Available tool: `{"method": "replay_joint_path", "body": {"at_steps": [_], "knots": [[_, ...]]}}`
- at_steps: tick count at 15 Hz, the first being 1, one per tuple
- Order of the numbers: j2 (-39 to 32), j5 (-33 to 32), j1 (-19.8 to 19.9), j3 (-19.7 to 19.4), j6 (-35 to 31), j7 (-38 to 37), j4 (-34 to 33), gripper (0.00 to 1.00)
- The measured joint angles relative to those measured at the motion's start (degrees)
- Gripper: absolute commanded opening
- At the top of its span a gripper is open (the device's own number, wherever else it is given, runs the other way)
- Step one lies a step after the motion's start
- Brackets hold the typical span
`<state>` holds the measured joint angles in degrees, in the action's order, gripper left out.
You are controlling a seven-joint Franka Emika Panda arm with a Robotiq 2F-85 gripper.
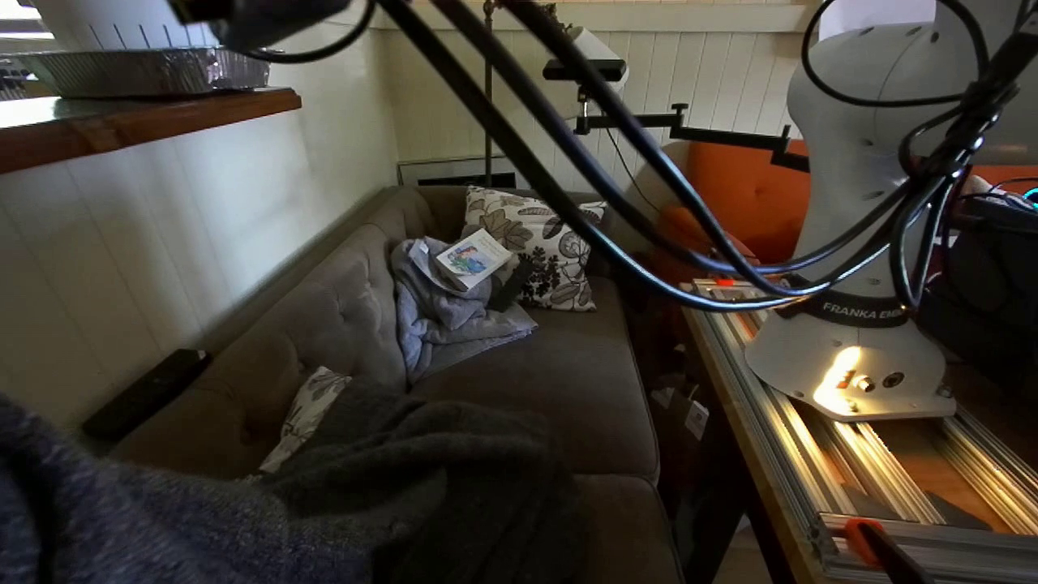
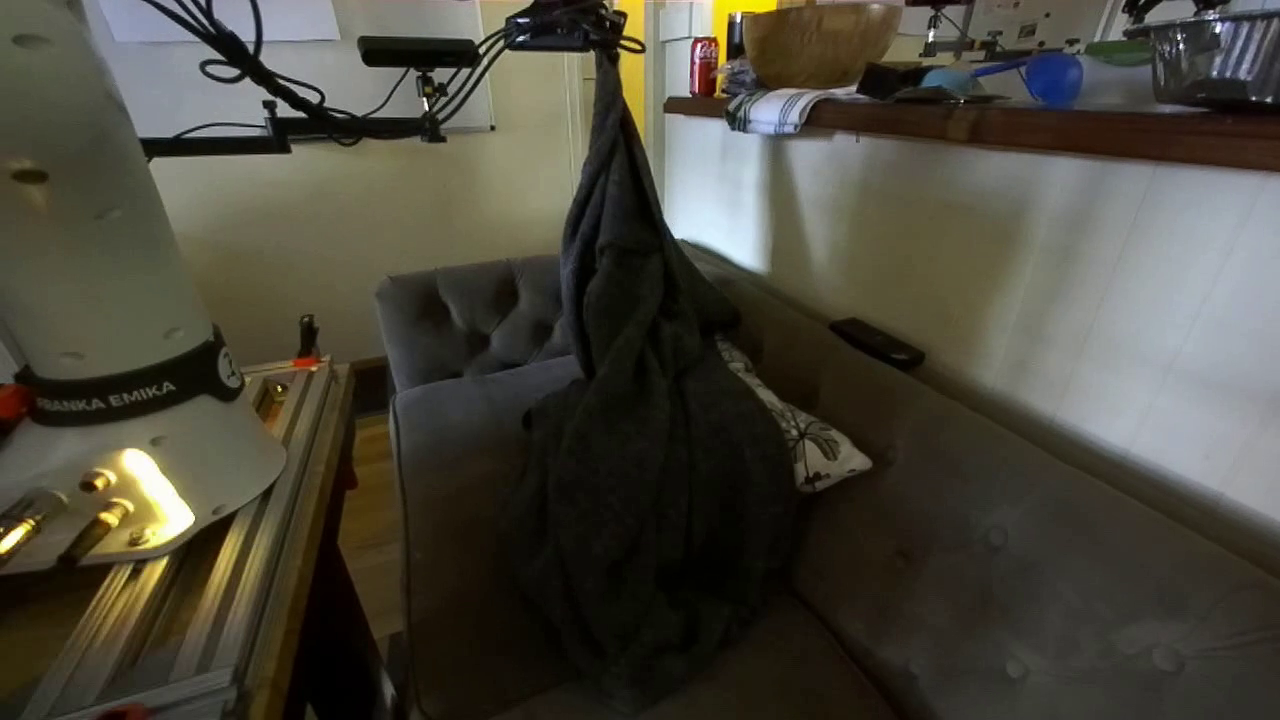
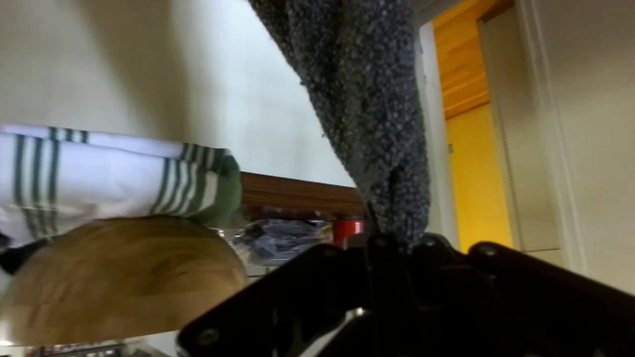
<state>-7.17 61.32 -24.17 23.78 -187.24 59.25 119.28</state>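
Robotiq gripper (image 3: 404, 243) is clamping a dark-gray throw blanket (image 2: 650, 470) by its gathered top, lower folds resting on a tufted sofa (image 2: 1000, 570) beside a botanical-print pillow (image 2: 820, 450).

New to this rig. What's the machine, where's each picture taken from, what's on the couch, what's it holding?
The machine is a white robot arm standing on a metal-railed table beside a sofa. Two pictures look at the scene from outside the robot, from different places; the third is taken at its wrist and appears upside down.

The black tool at the arm's end is closed on a dark gray blanket, holding one bunched part up while the rest drapes onto the sofa. In the wrist view that part therefore seems to point upward.

Also on the sofa are patterned pillows and a lighter gray blanket with a book on it. On the ledge above sit a wooden bowl, a striped towel and a red can.
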Motion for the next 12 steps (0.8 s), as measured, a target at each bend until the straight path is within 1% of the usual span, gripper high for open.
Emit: {"method": "replay_joint_path", "body": {"at_steps": [2,3,6,8,9,11,12], "knots": [[-1.3,-9.5,-0.1,-0.4,4.7,-2.6,-1.3,0.01],[-1.9,-14.3,-0.8,-1.6,7.4,-3.8,-2.1,0.01],[-3.2,-28.6,-5.3,-7.6,16.7,-8.1,-6.2,0.01],[-4.4,-38.2,-8.1,-10.8,23.6,-12.0,-10.9,0.01],[-5.2,-42.7,-8.1,-10.5,26.5,-14.1,-13.7,0.01],[-7.4,-50.4,-7.3,-8.1,31.7,-17.4,-19.9,0.01],[-8.7,-53.2,-7.1,-6.8,33.8,-18.3,-23.0,0.29]]}}
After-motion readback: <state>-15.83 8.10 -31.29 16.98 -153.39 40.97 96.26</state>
